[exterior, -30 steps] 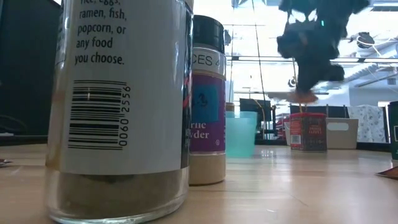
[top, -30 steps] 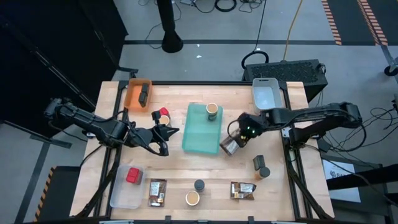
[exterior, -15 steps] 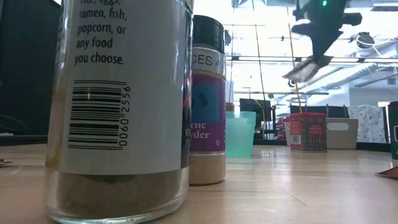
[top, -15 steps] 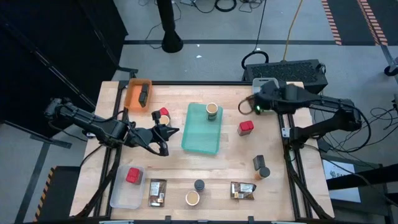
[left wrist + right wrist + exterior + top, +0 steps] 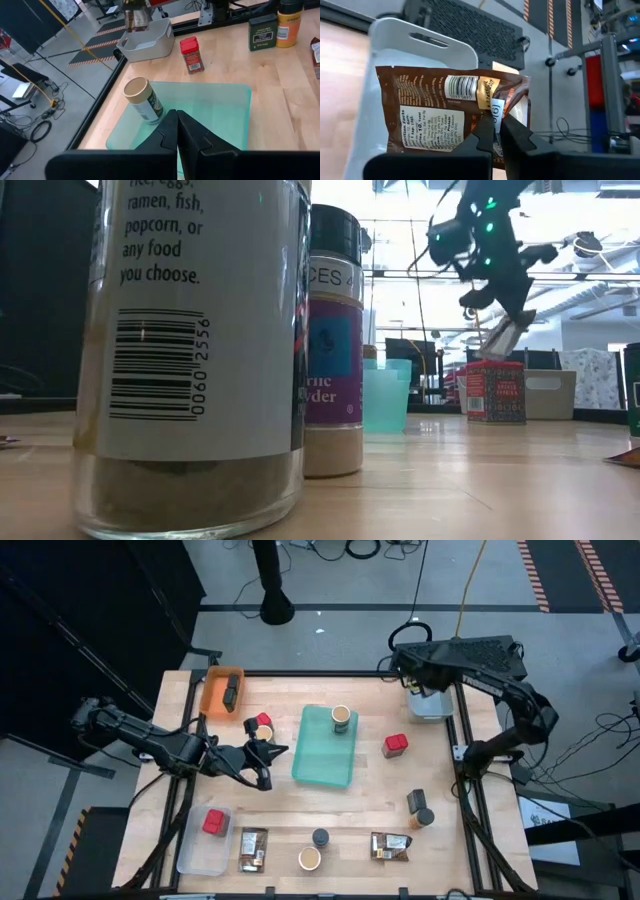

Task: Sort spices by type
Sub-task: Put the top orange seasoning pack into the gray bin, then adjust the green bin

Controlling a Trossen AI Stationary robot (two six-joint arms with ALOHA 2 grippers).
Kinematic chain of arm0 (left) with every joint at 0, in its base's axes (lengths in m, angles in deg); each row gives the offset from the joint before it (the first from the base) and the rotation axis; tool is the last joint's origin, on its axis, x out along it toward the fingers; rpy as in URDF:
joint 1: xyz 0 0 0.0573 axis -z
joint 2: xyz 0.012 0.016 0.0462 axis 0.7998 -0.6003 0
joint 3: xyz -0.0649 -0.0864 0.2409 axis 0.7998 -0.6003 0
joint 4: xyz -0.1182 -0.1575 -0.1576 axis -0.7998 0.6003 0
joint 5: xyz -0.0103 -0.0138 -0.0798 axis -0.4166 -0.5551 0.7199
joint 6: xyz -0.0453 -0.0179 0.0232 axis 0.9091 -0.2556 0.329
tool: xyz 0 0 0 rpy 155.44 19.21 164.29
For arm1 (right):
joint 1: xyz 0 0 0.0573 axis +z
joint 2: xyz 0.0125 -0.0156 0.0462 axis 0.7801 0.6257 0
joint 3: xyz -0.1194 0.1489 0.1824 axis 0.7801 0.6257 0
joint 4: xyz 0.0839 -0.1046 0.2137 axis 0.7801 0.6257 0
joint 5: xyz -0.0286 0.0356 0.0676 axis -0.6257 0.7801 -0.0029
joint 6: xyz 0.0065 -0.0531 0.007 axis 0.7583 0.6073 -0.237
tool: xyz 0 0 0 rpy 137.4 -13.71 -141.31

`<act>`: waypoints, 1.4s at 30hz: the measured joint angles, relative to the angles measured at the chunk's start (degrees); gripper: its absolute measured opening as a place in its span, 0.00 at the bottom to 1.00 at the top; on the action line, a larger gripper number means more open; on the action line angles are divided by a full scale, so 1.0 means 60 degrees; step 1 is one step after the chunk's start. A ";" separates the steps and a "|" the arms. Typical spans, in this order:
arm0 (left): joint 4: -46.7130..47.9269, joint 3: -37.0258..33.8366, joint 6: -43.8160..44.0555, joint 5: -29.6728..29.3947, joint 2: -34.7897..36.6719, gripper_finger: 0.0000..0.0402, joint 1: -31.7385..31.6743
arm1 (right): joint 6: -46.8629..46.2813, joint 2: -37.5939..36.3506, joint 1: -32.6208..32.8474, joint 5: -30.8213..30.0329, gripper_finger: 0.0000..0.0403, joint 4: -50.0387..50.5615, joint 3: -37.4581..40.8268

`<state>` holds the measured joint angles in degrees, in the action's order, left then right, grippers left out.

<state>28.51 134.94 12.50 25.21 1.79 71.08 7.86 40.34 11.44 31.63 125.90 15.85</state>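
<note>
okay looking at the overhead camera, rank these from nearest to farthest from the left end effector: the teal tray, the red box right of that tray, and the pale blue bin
1. Teal tray, just right of the left end effector.
2. Red box, past the tray's right edge.
3. Pale blue bin, far right corner, under the right arm.

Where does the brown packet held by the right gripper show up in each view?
High view: hidden under the right gripper, above the pale bin.
Low view: dangling upper right, above the red box.
Left wrist view: top, over the pale bin.
Right wrist view: brown packet fills the centre.
Shared landmark: the pale bin.
</note>
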 joint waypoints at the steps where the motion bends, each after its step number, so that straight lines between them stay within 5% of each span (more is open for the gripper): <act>1: 0.0001 0.0000 0.0003 0.0000 0.0000 0.01 -0.0003 | 0.0243 0.0127 -0.0182 0.0021 0.01 -0.0153 0.0000; 12: 0.0812 0.0000 0.1082 0.0157 0.0000 0.01 0.0008 | 0.1606 0.0650 -0.0988 0.0692 0.13 -0.1213 0.0000; 23: 0.2322 0.0000 0.3238 0.1317 -0.0004 0.01 0.0008 | 0.1683 0.0590 -0.0876 0.0681 0.30 -0.1320 0.0000; 32: 0.3907 0.0000 0.5150 0.1927 -0.0302 0.01 0.0008 | 0.1268 -0.0307 0.0763 0.0754 0.34 -0.1326 0.0000; 42: 0.3077 0.0159 0.4710 0.2519 -0.2870 0.00 -0.0279 | 0.0348 -0.1239 0.3188 0.0721 0.34 -0.1758 0.0000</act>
<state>46.97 135.89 40.76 40.32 -15.43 69.41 9.94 32.91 30.56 35.95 115.35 15.85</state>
